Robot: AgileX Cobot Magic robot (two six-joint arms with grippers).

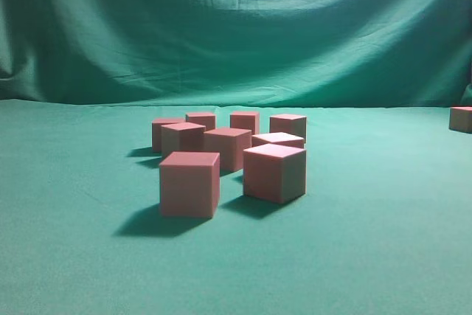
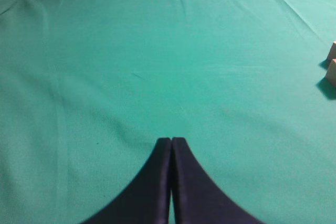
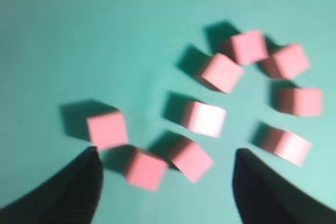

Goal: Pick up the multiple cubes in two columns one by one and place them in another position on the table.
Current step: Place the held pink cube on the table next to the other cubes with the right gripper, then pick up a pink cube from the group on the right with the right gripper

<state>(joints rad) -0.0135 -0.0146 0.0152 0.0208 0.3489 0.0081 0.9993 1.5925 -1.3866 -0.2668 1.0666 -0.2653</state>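
Cubes (image 1: 189, 183) sit loose on the counter (image 1: 74, 256), none inside any holder. From the exterior view nine of them form a cluster near the middle: two at the front, side by side with a gap between them, and seven behind in roughly two rows running back toward the draped backdrop (image 1: 236, 27). A tenth cube (image 1: 462, 119) rests well apart at the far right edge, partly cut off by the frame. So ten are visible from this angle.

From the right wrist view, which is blurred, nine pink cubes (image 3: 205, 118) appear scattered below the camera in a loose arc. The right tool (image 3: 165, 182) hangs above them with its two dark fingers (image 3: 79, 192) spread wide, released and grasping nothing; several cubes lie in the gap between the fingers, lower down on the cloth.

From the left wrist view, the left tool (image 2: 171, 145) is clenched, its two dark fingertips (image 2: 157, 182) pressed together with nothing between them, over bare green cloth. Corners of two cubes (image 2: 332, 72) show at the right edge, well away from it.
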